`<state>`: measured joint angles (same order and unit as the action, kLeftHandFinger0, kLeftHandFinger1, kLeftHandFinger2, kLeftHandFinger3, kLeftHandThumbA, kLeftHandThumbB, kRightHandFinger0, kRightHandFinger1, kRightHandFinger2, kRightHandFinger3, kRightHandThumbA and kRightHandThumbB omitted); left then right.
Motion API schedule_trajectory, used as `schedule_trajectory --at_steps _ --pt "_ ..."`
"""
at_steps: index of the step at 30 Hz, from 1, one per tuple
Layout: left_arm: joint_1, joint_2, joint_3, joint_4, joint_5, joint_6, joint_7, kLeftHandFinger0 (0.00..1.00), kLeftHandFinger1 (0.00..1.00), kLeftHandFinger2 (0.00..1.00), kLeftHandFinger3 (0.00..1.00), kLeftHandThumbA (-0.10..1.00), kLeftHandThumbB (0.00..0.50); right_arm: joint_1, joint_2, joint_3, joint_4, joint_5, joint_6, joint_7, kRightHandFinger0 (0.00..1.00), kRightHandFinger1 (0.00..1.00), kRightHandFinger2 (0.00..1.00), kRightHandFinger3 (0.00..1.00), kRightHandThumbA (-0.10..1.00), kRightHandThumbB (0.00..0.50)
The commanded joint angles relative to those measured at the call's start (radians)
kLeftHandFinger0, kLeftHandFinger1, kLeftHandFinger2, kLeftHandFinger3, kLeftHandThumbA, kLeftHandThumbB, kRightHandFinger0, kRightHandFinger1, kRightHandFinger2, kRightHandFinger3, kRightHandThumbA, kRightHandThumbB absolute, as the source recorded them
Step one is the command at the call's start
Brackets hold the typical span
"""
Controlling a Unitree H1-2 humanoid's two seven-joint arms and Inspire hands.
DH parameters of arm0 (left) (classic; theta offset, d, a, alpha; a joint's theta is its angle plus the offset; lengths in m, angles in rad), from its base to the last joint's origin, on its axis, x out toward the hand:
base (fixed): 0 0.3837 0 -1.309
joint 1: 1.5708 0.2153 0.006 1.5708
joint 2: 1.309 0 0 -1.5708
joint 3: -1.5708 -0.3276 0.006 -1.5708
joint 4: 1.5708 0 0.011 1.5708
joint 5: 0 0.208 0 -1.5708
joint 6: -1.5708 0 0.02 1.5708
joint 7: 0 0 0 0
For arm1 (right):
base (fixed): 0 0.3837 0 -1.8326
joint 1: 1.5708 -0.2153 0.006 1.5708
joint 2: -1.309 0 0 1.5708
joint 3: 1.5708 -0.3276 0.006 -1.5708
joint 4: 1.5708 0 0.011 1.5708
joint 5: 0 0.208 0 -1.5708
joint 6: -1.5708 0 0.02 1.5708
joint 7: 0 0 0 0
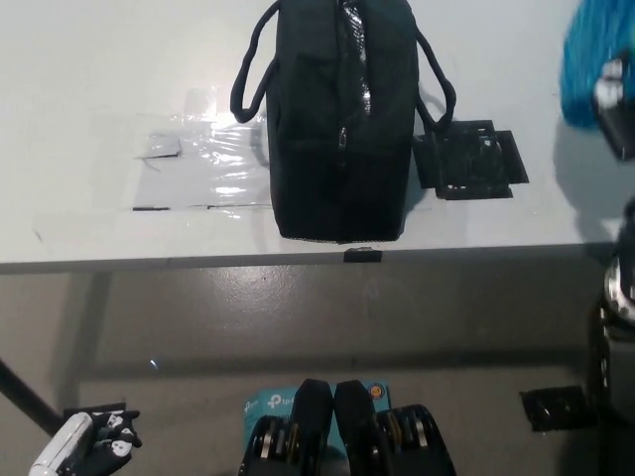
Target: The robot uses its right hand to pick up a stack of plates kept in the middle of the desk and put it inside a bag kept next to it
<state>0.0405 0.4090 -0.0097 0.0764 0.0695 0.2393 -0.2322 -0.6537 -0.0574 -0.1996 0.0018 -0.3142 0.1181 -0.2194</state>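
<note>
Right hand (617,109) grips blue plates (591,55) beside bag (342,119).

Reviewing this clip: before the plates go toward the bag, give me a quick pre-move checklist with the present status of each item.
1. Blue plates lifted off the desk in the right robot hand: ok.
2. Grip firmness: cannot tell, blurred at the frame edge.
3. Black bag upright beside the black mat: ok.
4. Bag opening wide enough: cannot tell.
5. Left robot hand low at lower left, away from the desk: ok.
</note>
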Motion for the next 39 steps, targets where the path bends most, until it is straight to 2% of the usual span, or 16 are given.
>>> schedule_trajectory --at_steps 1,3,4,6,9,12,15,21,26,29,32,34,35,39 --pt "0.003 0.058 -0.011 -0.039 0.036 -0.023 -0.016 0.83 0.77 0.84 0.78 -0.1 0.136 -0.339 0.055 -0.02 -0.16 0.247 0.122 0.05 0.0 0.0 0.04 0.0 -0.1 0.228" --pt "0.003 0.056 -0.014 -0.045 0.041 -0.015 -0.016 0.83 0.77 0.84 0.77 -0.1 0.13 -0.349 0.057 -0.016 -0.147 0.258 0.113 0.057 0.0 0.0 0.0 0.0 -0.1 0.219" --pt "0.004 0.057 -0.015 -0.044 0.042 -0.023 -0.018 0.83 0.77 0.84 0.77 -0.1 0.139 -0.362 0.061 0.0 -0.136 0.239 0.114 0.06 0.0 0.0 0.01 0.0 -0.1 0.236" --pt "0.004 0.058 -0.016 -0.046 0.045 -0.02 -0.02 0.83 0.77 0.84 0.78 -0.1 0.141 -0.38 0.076 0.024 -0.124 0.223 0.124 0.065 0.0 0.0 0.0 0.0 -0.1 0.209" --pt "0.003 0.061 -0.02 -0.05 0.045 -0.008 -0.027 0.84 0.77 0.84 0.78 -0.1 0.143 -0.394 0.089 0.054 -0.118 0.224 0.135 0.086 0.0 0.0 0.0 0.0 -0.1 0.223" --pt "0.0 0.063 -0.024 -0.037 0.043 -0.023 -0.024 0.83 0.75 0.82 0.75 -0.1 0.135 -0.404 0.11 0.082 -0.107 0.219 0.132 0.087 0.0 0.0 0.0 0.0 -0.1 0.261" --pt "0.001 0.065 -0.028 -0.046 0.049 -0.004 -0.02 0.84 0.76 0.82 0.78 -0.1 0.138 -0.394 0.14 0.114 -0.097 0.212 0.137 0.082 0.0 0.0 0.0 0.0 -0.1 0.277" --pt "0.003 0.061 -0.026 -0.041 0.028 -0.017 -0.03 0.81 0.76 0.82 0.76 -0.1 0.132 -0.356 0.182 0.152 -0.08 0.183 0.149 0.055 0.0 0.0 0.0 0.0 -0.1 0.264" --pt "0.003 0.074 -0.043 -0.055 0.051 0.003 -0.038 0.85 0.78 0.82 0.76 -0.1 0.123 -0.298 0.218 0.19 -0.029 0.143 0.123 0.027 0.0 0.0 0.0 0.0 -0.1 0.281" --pt "0.001 0.072 -0.041 -0.064 0.051 0.017 -0.039 0.85 0.78 0.82 0.75 -0.1 0.126 -0.262 0.245 0.182 -0.029 0.164 0.148 0.018 0.0 0.0 0.0 0.0 -0.1 0.244" --pt "-0.001 0.071 -0.041 -0.058 0.051 0.008 -0.042 0.84 0.77 0.81 0.75 -0.1 0.132 -0.216 0.24 0.209 -0.023 0.122 0.12 0.013 0.0 0.0 0.0 0.0 -0.1 0.228" --pt "-0.002 0.073 -0.042 -0.053 0.051 -0.002 -0.044 0.81 0.75 0.8 0.74 -0.1 0.13 -0.186 0.239 0.218 -0.026 0.12 0.112 0.02 0.0 0.0 0.0 0.0 -0.1 0.222" --pt "-0.001 0.07 -0.038 -0.054 0.044 -0.001 -0.045 0.82 0.76 0.81 0.75 -0.1 0.124 -0.168 0.237 0.224 -0.021 0.109 0.103 0.015 0.0 0.0 0.0 0.0 -0.1 0.238" --pt "0.0 0.066 -0.033 -0.057 0.038 0.006 -0.048 0.84 0.78 0.81 0.75 -0.1 0.126 -0.129 0.236 0.24 -0.015 0.087 0.083 0.001 0.0 0.0 0.0 0.02 -0.1 0.238"
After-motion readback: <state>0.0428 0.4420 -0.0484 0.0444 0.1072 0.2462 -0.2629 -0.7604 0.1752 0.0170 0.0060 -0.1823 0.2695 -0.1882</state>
